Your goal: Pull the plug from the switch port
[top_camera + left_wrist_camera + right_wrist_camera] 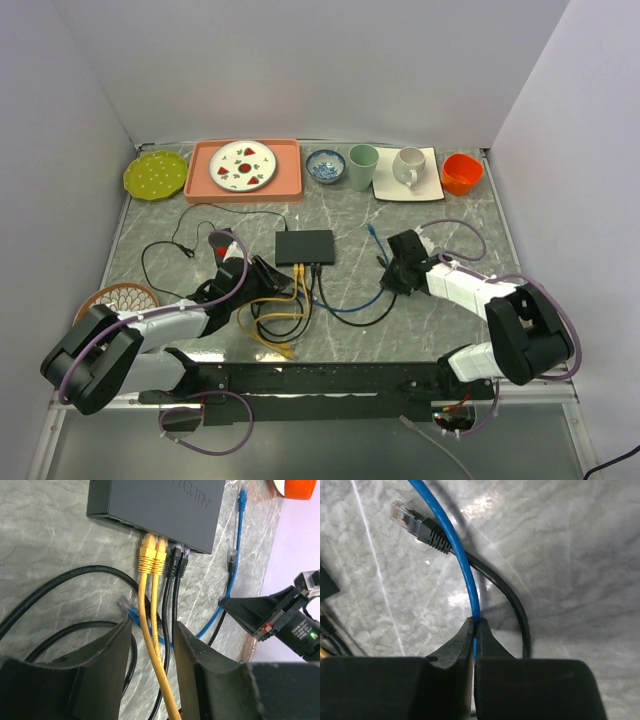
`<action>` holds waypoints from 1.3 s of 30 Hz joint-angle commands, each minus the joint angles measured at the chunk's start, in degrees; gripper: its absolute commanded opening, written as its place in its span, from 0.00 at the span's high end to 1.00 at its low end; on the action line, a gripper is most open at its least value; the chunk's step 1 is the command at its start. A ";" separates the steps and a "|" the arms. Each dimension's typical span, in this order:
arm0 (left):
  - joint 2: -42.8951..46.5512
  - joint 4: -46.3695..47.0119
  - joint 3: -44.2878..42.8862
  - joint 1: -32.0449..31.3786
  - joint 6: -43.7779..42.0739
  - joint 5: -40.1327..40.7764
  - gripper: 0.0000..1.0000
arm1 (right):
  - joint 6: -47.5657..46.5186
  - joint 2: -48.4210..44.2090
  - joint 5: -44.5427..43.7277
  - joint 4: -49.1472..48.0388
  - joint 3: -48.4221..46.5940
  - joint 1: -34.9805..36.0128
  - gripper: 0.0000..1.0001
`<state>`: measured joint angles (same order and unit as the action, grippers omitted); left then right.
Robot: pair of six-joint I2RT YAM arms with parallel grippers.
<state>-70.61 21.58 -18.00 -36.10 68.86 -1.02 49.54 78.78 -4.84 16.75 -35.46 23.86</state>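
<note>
Right of the switch (pixel 305 246), the right pincer (pixel 475 623) clamps limp blue cable (pixel 452 545). The left pincer (pixel 152 630) gapes halfway, empty; stiff plugs (pixel 146 560) likely suit gripping.

The flat matte black rectangular switch (pixel 150 505) is cut off by the left wrist view's top edge, its lettering (pixel 192 499) unreadable. From above its sockets (pixel 305 263) are too small to tell apart. Right of it, the thin blue cable (pixel 465 570) vanishes between the closed fingers of the right gripper (pixel 475 627).
</note>
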 commanded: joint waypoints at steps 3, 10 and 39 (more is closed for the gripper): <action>-0.05 2.06 -0.10 -0.29 1.10 0.84 0.55 | -5.50 -9.95 -14.56 10.90 -4.42 2.77 1.00; -2.16 3.29 -0.19 -0.38 1.72 0.84 0.55 | -9.55 -16.11 -31.88 22.34 -12.43 9.10 1.00; -4.45 1.79 -2.48 -0.38 0.92 -0.56 0.55 | 0.81 -13.49 -8.01 11.73 -12.01 -19.79 1.00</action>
<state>-74.26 21.61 -18.48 -36.21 69.73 -1.19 45.17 62.67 -22.96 32.82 -49.78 9.19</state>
